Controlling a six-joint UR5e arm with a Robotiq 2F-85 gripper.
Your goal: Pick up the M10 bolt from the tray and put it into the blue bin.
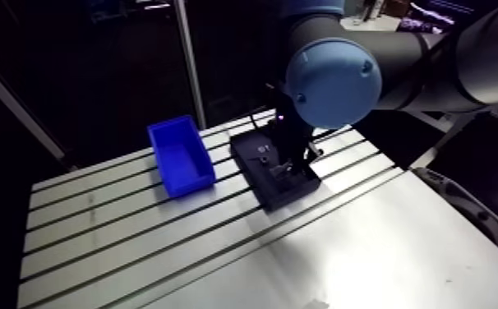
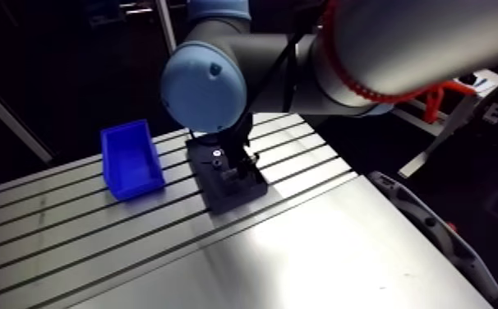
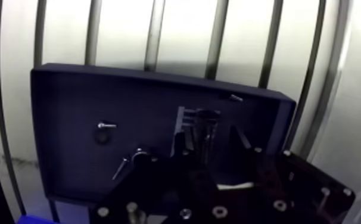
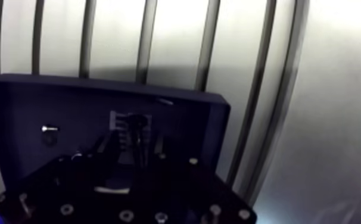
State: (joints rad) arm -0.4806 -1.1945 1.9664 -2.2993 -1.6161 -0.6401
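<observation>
Step in hand: the grasp. The gripper [image 3: 199, 119] is set low inside the black tray [image 3: 159, 77], its fingers [image 3: 180, 128] open on either side of a dark upright cylindrical piece, judged to be the M10 bolt [image 3: 205, 134]. The bolt is still unheld within the tray, not yet lifted clear. A small screw [image 3: 105, 125] and another fastener [image 3: 136, 158] are noted loose beside the gripper. The blue bin [image 1: 180, 154] stands just beside the tray on the table [image 1: 137, 246]. Closing the fingers and a straight lift over the tray wall are called for next, then carriage to the bin.
</observation>
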